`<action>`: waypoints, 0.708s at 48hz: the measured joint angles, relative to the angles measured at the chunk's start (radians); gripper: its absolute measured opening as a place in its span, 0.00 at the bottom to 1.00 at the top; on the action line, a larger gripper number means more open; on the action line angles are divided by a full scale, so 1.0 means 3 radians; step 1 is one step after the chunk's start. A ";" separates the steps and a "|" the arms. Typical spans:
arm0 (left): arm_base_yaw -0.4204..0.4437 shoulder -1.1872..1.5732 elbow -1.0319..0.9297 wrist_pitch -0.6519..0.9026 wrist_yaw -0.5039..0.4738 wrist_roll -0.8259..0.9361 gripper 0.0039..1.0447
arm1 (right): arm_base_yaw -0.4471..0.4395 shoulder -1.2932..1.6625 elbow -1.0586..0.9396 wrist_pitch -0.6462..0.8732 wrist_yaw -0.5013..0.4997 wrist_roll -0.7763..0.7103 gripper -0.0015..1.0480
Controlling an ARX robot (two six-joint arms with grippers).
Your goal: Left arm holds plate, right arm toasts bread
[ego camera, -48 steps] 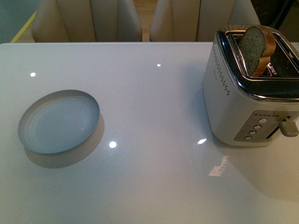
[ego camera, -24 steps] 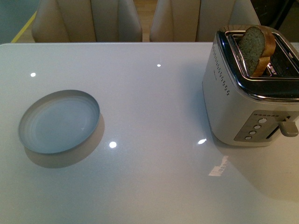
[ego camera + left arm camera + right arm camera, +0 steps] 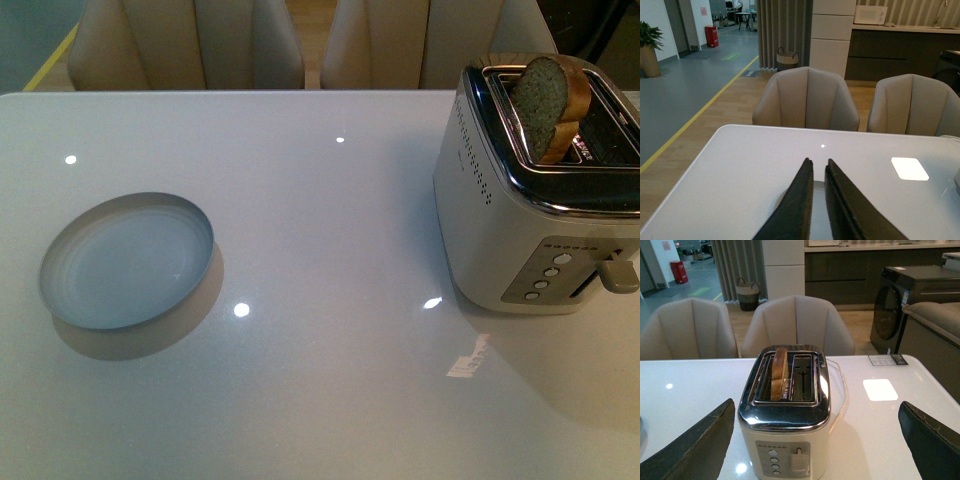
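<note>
Worktop (image 3: 330,220), white and glossy, carries everything in the scene and looks the same in the front view as it did a second ago: nothing on it has shifted, and neither arm has entered that view. Toaster (image 3: 535,200), cream with a chromed top, stands at the robot's right; its side lever (image 3: 617,272) sits high on the slot in the front view, not latched down. Plate (image 3: 128,262), pale blue-grey and bare, lies flat at the robot's left, well apart from the toaster, untouched. Bread (image 3: 547,105), one brown-crusted slice, stands on edge in one toaster slot with its rounded top well above the rim; the other slot is vacant in the right wrist view. Left tool (image 3: 819,172) has its two fingers close together with a thin gap between them and nothing clamped, poised above the worktop over what appears to be the plate's edge. Right tool (image 3: 817,440) has its fingers spread wide, facing the toaster from the front and holding nothing. With no change visible, the task seems paused: the plate is yet to be gripped, and the slice awaits toasting.
</note>
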 joint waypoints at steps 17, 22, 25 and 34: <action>0.0000 0.0000 0.0000 0.0000 0.0000 0.0000 0.78 | 0.0000 0.0000 0.0000 0.0000 0.0000 0.0000 0.91; 0.0000 0.0000 0.0000 0.0000 0.0000 0.0004 0.95 | 0.0000 0.0000 0.0000 0.0000 0.0000 0.0000 0.91; 0.0000 0.0000 0.0000 0.0000 0.0000 0.0004 0.93 | 0.0000 0.0000 0.0000 0.0000 0.0000 0.0000 0.91; 0.0000 0.0000 0.0000 0.0000 0.0000 0.0004 0.93 | 0.0000 0.0000 0.0000 0.0000 0.0000 0.0000 0.91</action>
